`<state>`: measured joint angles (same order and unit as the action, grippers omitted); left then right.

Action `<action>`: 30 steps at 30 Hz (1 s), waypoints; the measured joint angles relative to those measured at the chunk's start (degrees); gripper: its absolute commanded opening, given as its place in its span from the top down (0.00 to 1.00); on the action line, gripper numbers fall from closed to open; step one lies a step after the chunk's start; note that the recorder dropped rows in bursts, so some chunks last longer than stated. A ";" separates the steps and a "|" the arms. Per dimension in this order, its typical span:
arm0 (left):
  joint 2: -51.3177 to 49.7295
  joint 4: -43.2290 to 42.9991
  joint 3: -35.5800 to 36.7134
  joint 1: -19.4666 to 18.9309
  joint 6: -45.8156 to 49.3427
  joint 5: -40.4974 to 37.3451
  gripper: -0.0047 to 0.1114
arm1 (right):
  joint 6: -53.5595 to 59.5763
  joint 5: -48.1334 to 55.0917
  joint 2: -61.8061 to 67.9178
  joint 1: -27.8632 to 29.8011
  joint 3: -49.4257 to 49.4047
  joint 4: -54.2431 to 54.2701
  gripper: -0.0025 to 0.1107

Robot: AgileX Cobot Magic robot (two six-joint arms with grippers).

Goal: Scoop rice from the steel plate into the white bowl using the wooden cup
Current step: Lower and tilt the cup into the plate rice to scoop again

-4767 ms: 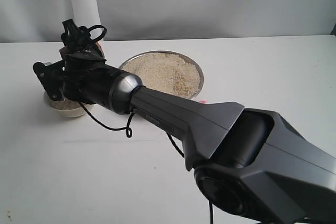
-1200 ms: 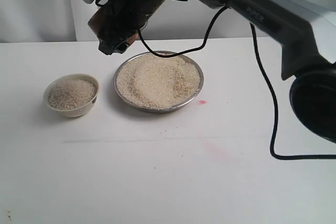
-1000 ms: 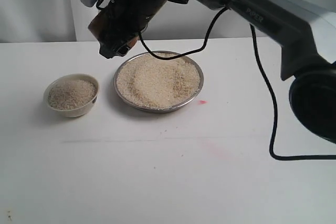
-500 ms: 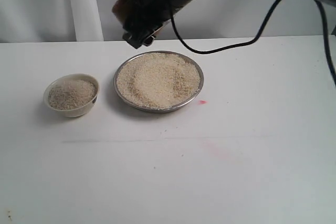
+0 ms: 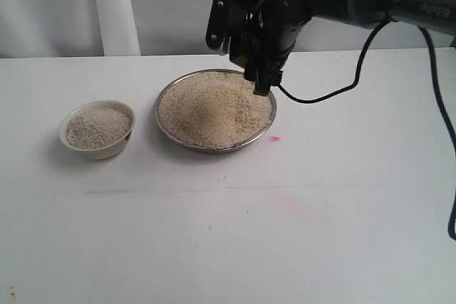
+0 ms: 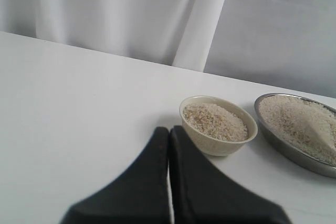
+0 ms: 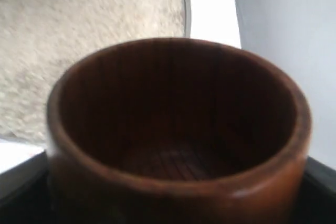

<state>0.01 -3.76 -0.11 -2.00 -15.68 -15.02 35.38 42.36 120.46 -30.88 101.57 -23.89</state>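
My right gripper [image 5: 253, 58] hangs well above the far right part of the steel plate [image 5: 157, 108], shut on the wooden cup [image 7: 176, 182]. In the right wrist view the cup is glossy reddish-brown, with a dark, empty inside and its mouth toward the camera. The gripper hides the cup in the exterior view. A heap of rice [image 5: 210, 108] fills the plate. The white bowl [image 5: 100, 151], left of the plate, holds rice nearly to its rim. My left gripper [image 6: 169, 130] is shut and empty, high over the table, short of the bowl [image 6: 210, 144].
The right arm and its black cable [image 5: 335, 90] reach in from the upper right, crossing the table behind the plate. A small red mark [image 5: 274, 138] lies on the white table beside the plate. A white curtain [image 6: 131, 19] hangs at the back.
The right gripper with the cup left the bowl, rose, swung right across the plate's far side, and is now well above its far right part. The bowl's rice and the left gripper stay still.
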 measured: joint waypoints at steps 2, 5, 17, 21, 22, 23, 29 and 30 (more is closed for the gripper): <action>0.00 0.00 0.00 0.00 0.00 0.00 0.96 | -1.58 0.64 1.61 0.00 0.00 -6.94 0.98; 0.00 0.00 0.00 0.00 0.00 0.00 0.96 | -2.66 2.60 4.98 0.00 0.00 -15.00 0.98; 0.00 0.00 0.00 0.00 0.00 0.00 0.96 | 0.31 6.44 16.70 -0.78 16.06 -24.16 0.98; 0.00 0.00 0.00 0.00 0.00 0.00 0.96 | 3.15 6.66 18.18 -1.70 17.40 -26.94 0.98; 0.00 0.00 0.00 0.00 0.00 0.00 0.96 | 3.59 6.77 18.78 -1.85 17.40 -28.21 0.98; 0.00 0.00 0.00 0.00 0.00 0.00 0.96 | 3.60 6.91 19.23 -1.85 17.40 -29.29 0.98; 0.00 0.00 0.00 0.00 0.00 0.00 0.96 | 3.22 7.78 20.58 -1.85 17.40 -30.51 0.98; 0.00 0.00 0.00 0.00 0.00 0.00 0.96 | 3.12 7.78 20.58 -1.75 17.40 -30.51 0.98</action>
<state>0.01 -3.76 -0.11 -2.00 -15.68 -15.02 38.49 50.14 141.05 -32.63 118.97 -54.40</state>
